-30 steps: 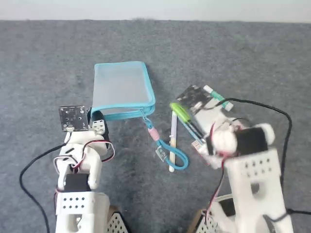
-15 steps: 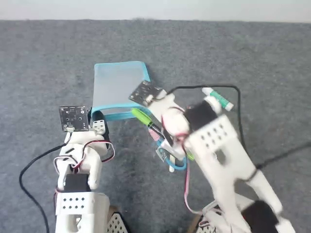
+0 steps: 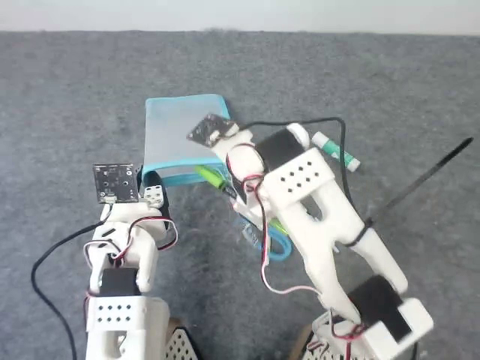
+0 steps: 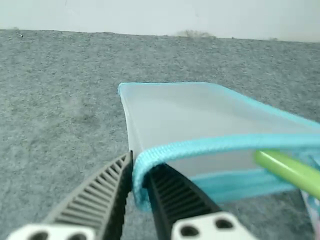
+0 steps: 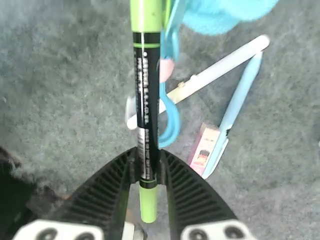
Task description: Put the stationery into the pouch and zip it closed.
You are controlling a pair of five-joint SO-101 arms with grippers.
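The translucent pouch (image 3: pixel 180 135) with blue trim lies on the grey carpet. My left gripper (image 3: pixel 154 190) is shut on the near left corner of its blue rim (image 4: pixel 200 145), holding the mouth up; the fingers (image 4: pixel 112 192) clamp the trim. My right gripper (image 5: pixel 148 156) is shut on a green and black marker (image 5: pixel 146 95). In the high view the marker (image 3: pixel 213 177) points at the pouch's opening, and its green tip (image 4: pixel 287 170) shows at the mouth. A white pen (image 5: pixel 215 74), a light blue pen (image 5: pixel 236 112) and a pink eraser (image 5: pixel 204 151) lie on the carpet below.
The pouch's blue strap loop (image 3: pixel 274 244) lies on the carpet under my right arm. A white and green stick (image 3: pixel 335 148) rests to the right of the pouch. A black cable (image 3: pixel 420 180) runs off to the right. Open carpet surrounds the pouch on the far side.
My right arm swung left from the pens' side, carrying the green marker over to the pouch's mouth. The left gripper kept still on the pouch's rim.
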